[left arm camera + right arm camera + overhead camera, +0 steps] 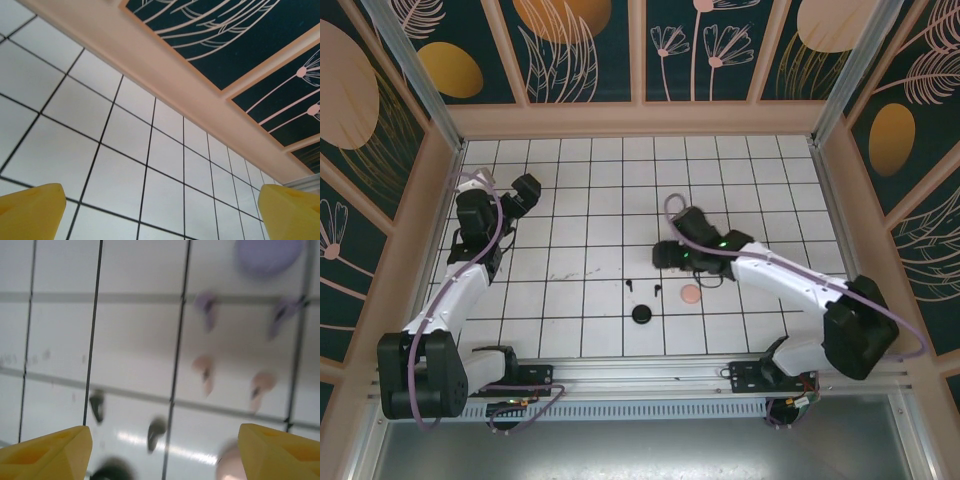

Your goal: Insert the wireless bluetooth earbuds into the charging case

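One: Six earbuds (630,286) are lying loose on the tabletop (570,200), every one outside a case. The right wrist camera has them in three rows. The lavender earbuds (207,310) are farthest out, the pinkish earbuds (204,372) sit in the middle, and the black earbuds (96,405) are nearest and off to the left. It's pretty blurry though.

Two: And the charging cases (641,314)?

One: All round ones. The lavender case (267,255) sits top right, just past its pair. The black case (112,472) and pinkish case (227,465) are down at the bottom edge of that view, between the yellow fingers (50,455). It's too smeared to tell whether any lid is up.

Two: What's the right gripper (165,440) doing?

One: It's spread apart with nothing in between, held over the tiles. From overhead it's mid-tabletop, with the black earbuds and the pinkish case just on the near side of it. The black case is nearer the arm bases again.

Two: And the other arm?

One: The left gripper (161,200) is well apart from all that, at the far left of the tabletop. It's also spread wide and gripping nothing, and its camera looks across the tiles toward the patterned wall (225,40).
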`<move>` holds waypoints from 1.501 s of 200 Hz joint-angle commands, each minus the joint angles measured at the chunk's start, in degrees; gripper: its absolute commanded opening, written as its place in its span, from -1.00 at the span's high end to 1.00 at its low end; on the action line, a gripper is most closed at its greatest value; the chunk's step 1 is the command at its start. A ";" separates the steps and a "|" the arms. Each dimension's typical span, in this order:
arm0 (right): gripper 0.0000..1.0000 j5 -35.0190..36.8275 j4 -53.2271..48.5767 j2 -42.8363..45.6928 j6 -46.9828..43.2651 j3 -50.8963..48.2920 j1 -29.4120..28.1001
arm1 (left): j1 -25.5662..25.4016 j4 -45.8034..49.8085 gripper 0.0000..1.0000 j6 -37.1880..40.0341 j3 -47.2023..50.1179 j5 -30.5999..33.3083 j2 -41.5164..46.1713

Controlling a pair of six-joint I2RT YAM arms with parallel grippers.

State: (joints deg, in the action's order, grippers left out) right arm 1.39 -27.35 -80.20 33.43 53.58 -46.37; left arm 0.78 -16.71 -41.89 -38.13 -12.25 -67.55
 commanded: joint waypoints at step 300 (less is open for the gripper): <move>-0.35 3.18 -13.69 -26.58 11.01 12.95 -20.87 | -1.04 10.25 -0.97 -4.03 1.74 -2.78 4.19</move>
State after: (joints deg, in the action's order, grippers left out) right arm 3.46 -40.10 -105.93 42.96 67.33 -66.92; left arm 0.19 -5.80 -46.76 -36.75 -14.57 -62.94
